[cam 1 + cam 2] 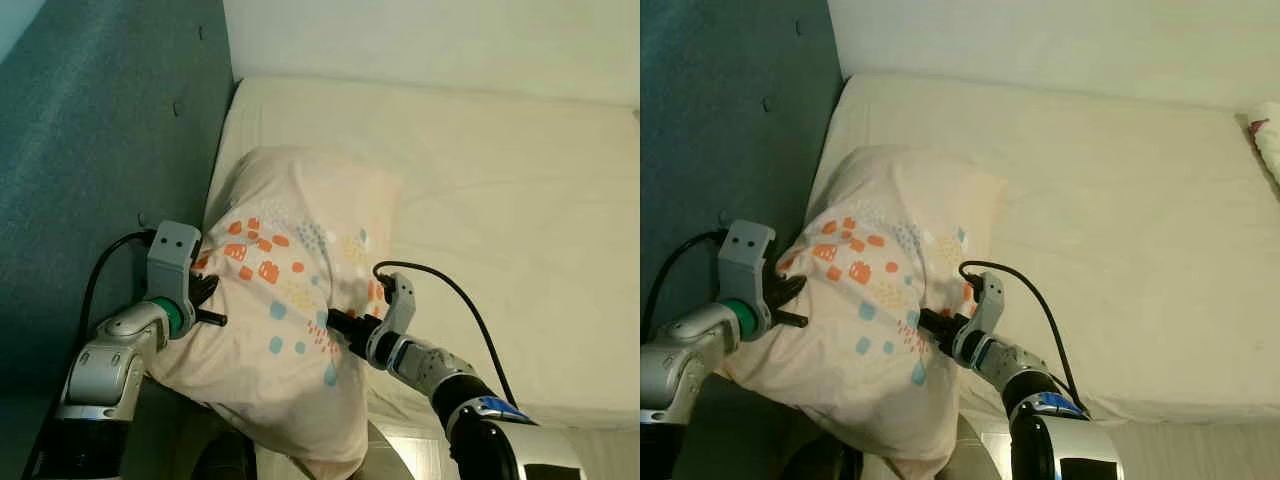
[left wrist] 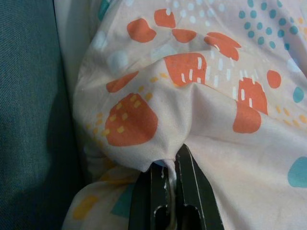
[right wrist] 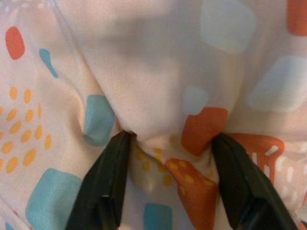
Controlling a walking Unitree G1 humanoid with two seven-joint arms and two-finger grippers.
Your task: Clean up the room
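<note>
Pillow (image 1: 290,300) in the patterned case sat at the mattress (image 1: 500,200) corner by the teal headboard (image 1: 90,150), its near end hanging over the edge. It looked light, soft and floppy, so fabric would bunch and slip rather than resist. Left gripper (image 2: 168,167) had its fingers pinched tight on a fold at the headboard side. Right gripper (image 3: 168,153) was spread wide around a thicker bulge near the bed edge. Grabbing thick folds on opposite sides seemed the safest hold.

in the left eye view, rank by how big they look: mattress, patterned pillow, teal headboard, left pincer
1. mattress, largest.
2. teal headboard and patterned pillow: close in apparent size, and the pillow sits nearer the camera, so no firm ranking.
3. left pincer, smallest, shut on the pillow's edge.
</note>
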